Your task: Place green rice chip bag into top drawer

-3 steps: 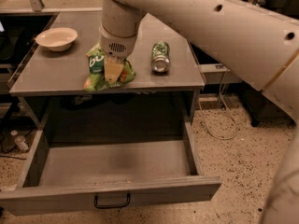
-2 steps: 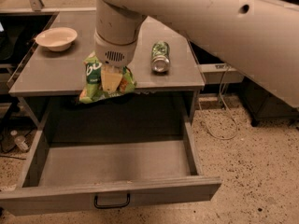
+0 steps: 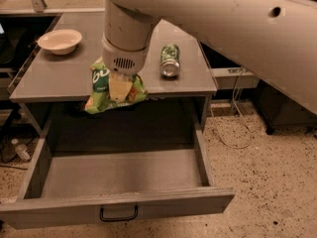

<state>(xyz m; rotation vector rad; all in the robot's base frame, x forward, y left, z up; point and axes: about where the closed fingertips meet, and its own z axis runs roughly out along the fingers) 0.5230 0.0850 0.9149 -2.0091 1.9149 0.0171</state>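
Note:
The green rice chip bag (image 3: 101, 94) hangs crumpled from my gripper (image 3: 120, 87), which is shut on it. The bag is lifted off the table and sits over the table's front edge, above the back of the top drawer (image 3: 119, 175). The drawer is pulled fully open below and is empty, with its grey front panel and small black handle (image 3: 119, 215) toward the camera. My large white arm comes in from the upper right and hides the top part of the bag.
On the grey tabletop (image 3: 59, 78) a white bowl (image 3: 60, 40) sits at the left and a green soda can (image 3: 170, 60) lies on its side at the right. Speckled floor and a cable (image 3: 237, 128) are to the right of the drawer.
My gripper has carried the bag forward off the tabletop toward the open drawer and the camera. The bowl, can and drawer have not moved.

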